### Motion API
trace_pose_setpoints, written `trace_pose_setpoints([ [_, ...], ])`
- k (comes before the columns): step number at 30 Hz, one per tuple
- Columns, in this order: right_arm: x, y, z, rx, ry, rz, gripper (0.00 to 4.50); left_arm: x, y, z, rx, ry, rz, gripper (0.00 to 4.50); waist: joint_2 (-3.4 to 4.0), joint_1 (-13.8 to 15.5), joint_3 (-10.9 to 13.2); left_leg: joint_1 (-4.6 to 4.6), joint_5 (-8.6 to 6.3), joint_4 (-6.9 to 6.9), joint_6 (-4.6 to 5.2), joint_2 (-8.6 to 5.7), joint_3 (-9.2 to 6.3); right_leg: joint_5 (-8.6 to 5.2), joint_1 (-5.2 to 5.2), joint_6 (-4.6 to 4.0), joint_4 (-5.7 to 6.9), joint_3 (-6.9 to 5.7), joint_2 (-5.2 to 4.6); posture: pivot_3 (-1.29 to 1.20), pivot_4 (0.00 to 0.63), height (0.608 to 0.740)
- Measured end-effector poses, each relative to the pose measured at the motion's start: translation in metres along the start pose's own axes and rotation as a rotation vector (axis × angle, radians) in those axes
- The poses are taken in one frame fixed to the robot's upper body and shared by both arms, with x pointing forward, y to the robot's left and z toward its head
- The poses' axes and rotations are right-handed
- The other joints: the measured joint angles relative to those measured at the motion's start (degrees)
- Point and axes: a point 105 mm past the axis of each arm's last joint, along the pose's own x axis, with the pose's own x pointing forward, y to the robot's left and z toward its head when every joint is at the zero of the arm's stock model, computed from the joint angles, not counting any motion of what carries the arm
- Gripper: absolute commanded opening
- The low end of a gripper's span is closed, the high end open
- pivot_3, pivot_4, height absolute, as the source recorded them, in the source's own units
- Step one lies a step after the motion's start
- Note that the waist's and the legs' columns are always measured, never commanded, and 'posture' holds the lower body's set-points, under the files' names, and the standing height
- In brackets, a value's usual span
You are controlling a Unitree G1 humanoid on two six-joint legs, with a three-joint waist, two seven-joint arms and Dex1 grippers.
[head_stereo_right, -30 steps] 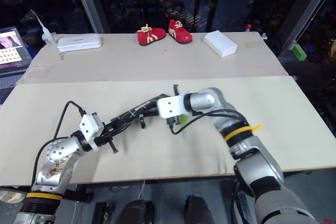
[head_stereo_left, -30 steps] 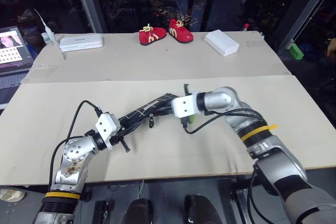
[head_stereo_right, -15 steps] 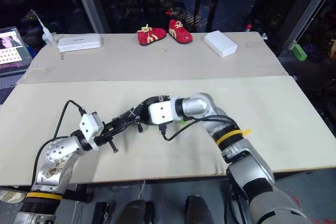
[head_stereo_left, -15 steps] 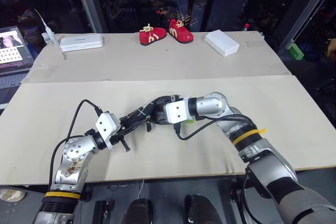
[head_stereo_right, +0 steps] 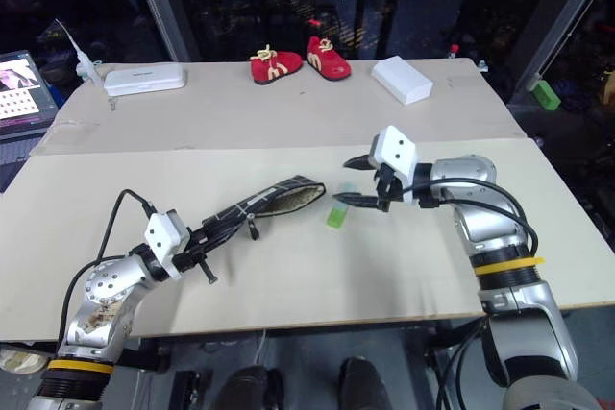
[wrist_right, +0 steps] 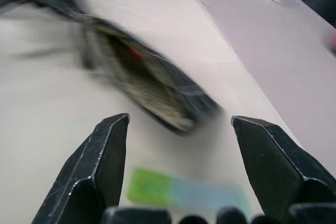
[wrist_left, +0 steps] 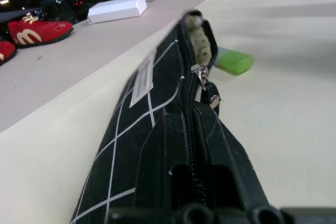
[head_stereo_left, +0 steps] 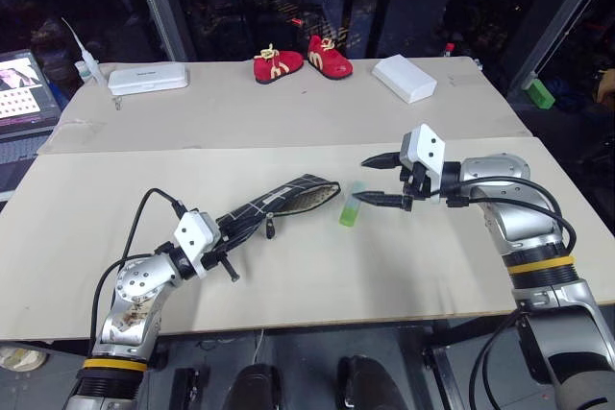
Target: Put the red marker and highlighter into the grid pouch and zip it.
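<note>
On my left side, my left gripper [head_stereo_left: 227,237] is clamped shut on the closed end of the grid pouch [head_stereo_left: 279,205], holding it just off the table [head_stereo_left: 144,180] with its mouth pointing toward my right. The zipper pull [wrist_left: 201,75] sits partway along the track, so the mouth gapes open, and the pale lining shows at the far end. Looking into that opening from my right wrist, I see a small patch of red [wrist_right: 133,52] inside, which I judge to be the red marker already stowed, though the blur keeps me from being sure. Just beyond the pouch mouth lies the highlighter [head_stereo_left: 351,205], flat on the table and apart from the pouch, so that half is not yet done. Furthest right, my right gripper [head_stereo_left: 384,180] hovers beside the highlighter with its jaws spread wide and nothing between them. Left to do, as I judge it: pick up the highlighter, slide it in, then zip the pouch.
</note>
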Motion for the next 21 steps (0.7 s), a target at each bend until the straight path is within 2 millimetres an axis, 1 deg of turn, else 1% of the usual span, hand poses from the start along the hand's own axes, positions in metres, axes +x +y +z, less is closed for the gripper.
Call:
trace_pose_setpoints([
  [2, 0.005, -0.005, -0.015, 0.152, 0.065, -0.108, 3.5, -0.001, 0.0, 0.0, -0.001, 0.001, 0.001, 0.0, 0.0, 0.16, 0.0, -0.04, 0.01, 0.0, -0.01, 0.01, 0.0, -0.02, -0.04, -0.03, 0.02, -0.01, 0.04, 0.0, 0.15, 0.74],
  [3, 0.008, -0.002, -0.021, 0.207, 0.084, -0.143, 3.5, -0.001, 0.0, 0.0, -0.001, 0.0, 0.003, 0.0, 0.0, 0.18, 0.0, -0.06, 0.01, 0.0, -0.02, 0.01, -0.01, -0.02, -0.05, -0.03, 0.04, -0.02, 0.05, 0.0, 0.15, 0.74],
  [4, 0.012, 0.002, -0.027, 0.252, 0.1, -0.173, 3.5, 0.0, 0.0, 0.0, 0.0, -0.001, 0.004, 0.0, 0.0, 0.26, -0.01, -0.11, 0.0, -0.02, -0.02, 0.01, -0.03, -0.02, -0.08, -0.03, 0.04, -0.03, 0.06, 0.0, 0.15, 0.74],
  [7, 0.026, 0.024, -0.056, 0.384, 0.181, -0.254, 3.5, 0.001, 0.001, 0.001, 0.001, -0.007, 0.008, 0.0, 0.01, 0.37, -0.01, -0.38, 0.0, -0.04, -0.02, -0.06, -0.02, -0.02, -0.31, -0.01, 0.02, -0.03, 0.02, 0.0, 0.15, 0.74],
  [12, 0.026, 0.024, -0.053, 0.371, 0.198, -0.359, 3.5, 0.002, 0.001, 0.003, 0.002, -0.015, 0.016, 0.0, 0.03, 0.45, -0.02, -0.49, 0.01, 0.03, 0.0, -0.11, 0.02, 0.05, -0.38, 0.11, -0.04, 0.02, 0.0, 0.0, 0.15, 0.74],
  [16, 0.032, 0.031, -0.05, 0.392, 0.194, -0.37, 3.5, 0.002, 0.001, 0.003, 0.001, -0.017, 0.019, 0.0, 0.03, 0.35, -0.02, -0.45, 0.01, 0.02, -0.01, -0.08, 0.01, 0.04, -0.38, 0.1, 0.01, 0.02, 0.12, 0.0, 0.15, 0.74],
  [21, 0.044, 0.041, -0.045, 0.426, 0.184, -0.372, 3.5, 0.003, 0.0, 0.003, -0.005, -0.023, 0.024, 0.0, 0.03, 0.0, -0.02, -0.43, 0.01, 0.02, -0.01, -0.07, 0.0, 0.04, -0.39, 0.1, 0.03, 0.02, 0.15, 0.0, 0.15, 0.74],
])
